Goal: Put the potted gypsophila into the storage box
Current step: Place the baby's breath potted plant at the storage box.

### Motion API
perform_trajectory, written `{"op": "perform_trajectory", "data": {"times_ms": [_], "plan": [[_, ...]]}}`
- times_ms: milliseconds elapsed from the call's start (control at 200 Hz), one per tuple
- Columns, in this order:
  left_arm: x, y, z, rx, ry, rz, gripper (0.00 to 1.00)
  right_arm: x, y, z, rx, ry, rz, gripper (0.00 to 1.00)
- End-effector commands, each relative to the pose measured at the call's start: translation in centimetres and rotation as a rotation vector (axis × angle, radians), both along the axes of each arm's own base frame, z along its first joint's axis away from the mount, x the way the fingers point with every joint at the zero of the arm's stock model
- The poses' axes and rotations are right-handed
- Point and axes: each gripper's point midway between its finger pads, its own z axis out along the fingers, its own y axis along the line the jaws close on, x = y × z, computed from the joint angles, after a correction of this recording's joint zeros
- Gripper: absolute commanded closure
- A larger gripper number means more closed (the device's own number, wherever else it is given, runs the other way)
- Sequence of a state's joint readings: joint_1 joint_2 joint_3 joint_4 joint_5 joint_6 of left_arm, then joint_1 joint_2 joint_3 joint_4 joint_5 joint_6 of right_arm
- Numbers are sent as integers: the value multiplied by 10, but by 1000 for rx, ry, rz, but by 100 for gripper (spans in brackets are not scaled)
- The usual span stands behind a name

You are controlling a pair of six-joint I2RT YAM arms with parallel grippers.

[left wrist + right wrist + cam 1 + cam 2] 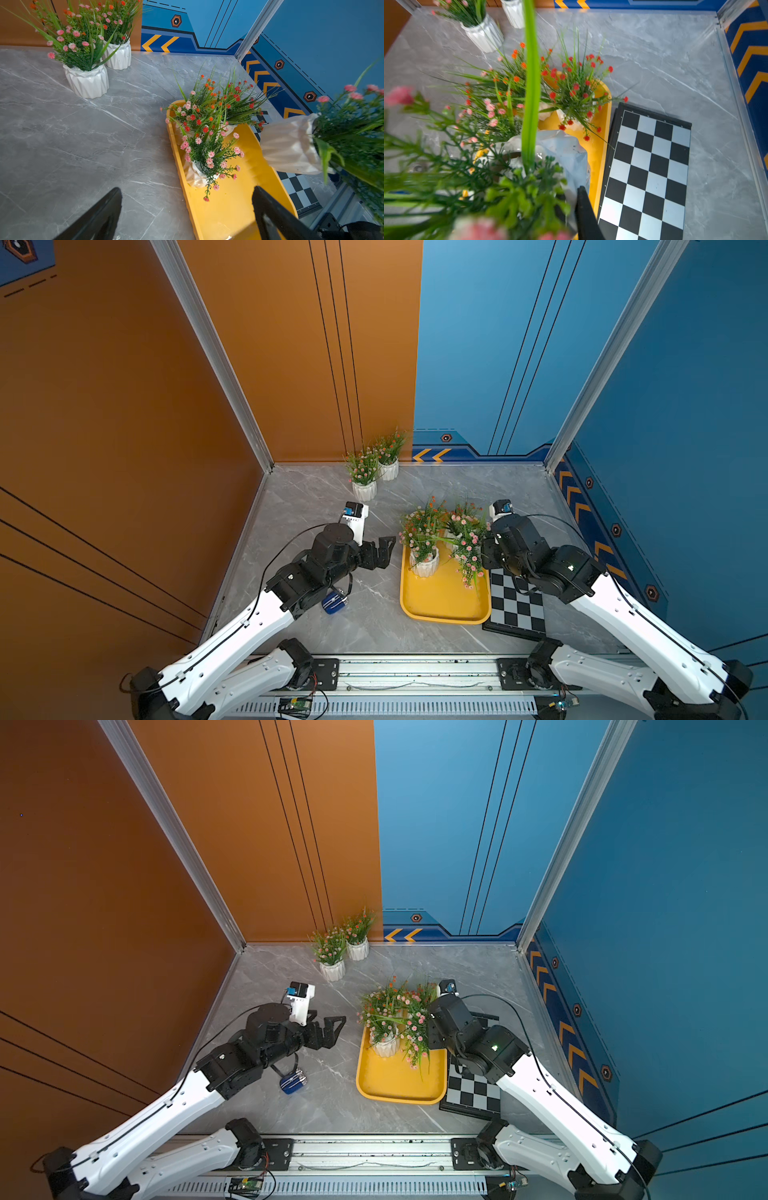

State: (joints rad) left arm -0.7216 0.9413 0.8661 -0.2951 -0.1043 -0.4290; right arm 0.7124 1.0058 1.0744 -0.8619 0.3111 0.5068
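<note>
Over the box's 3 o'clock rim, our right gripper clamps a gypsophila pot, tilted, with its pink sprays drooping above the yellow floor. Other pots stand in the box's 12 o'clock half. Our left gripper hangs wide and empty at the box's 10 o'clock. Two pots stand at the table's 11 o'clock, and the board lies at the box's 3 o'clock.

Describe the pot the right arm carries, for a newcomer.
Find the yellow tray beside the chequered board. Over its board-side edge the right gripper holds a white pot of pink flowers. Only this pot is airborne and tipped.
</note>
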Motion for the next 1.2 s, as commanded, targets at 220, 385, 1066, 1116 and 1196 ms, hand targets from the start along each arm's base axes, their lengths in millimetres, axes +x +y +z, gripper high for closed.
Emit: {"op": "perform_trajectory", "data": {"times_ms": [220,385,1066,1116,1196], "plan": [[10,-11,22,21,-93,10,2,31,15,-52,177,75,-86,100],[11,-5,22,34,-105,30,2,45,21,-72,193,103,-96,100],[24,-4,20,31,-85,51,2,73,3,-125,135,173,-194,99],[25,-6,22,28,-86,48,2,74,2,-127,139,184,-197,98],[26,-8,23,25,-85,46,2,74,2,-130,142,196,-196,94]]}}
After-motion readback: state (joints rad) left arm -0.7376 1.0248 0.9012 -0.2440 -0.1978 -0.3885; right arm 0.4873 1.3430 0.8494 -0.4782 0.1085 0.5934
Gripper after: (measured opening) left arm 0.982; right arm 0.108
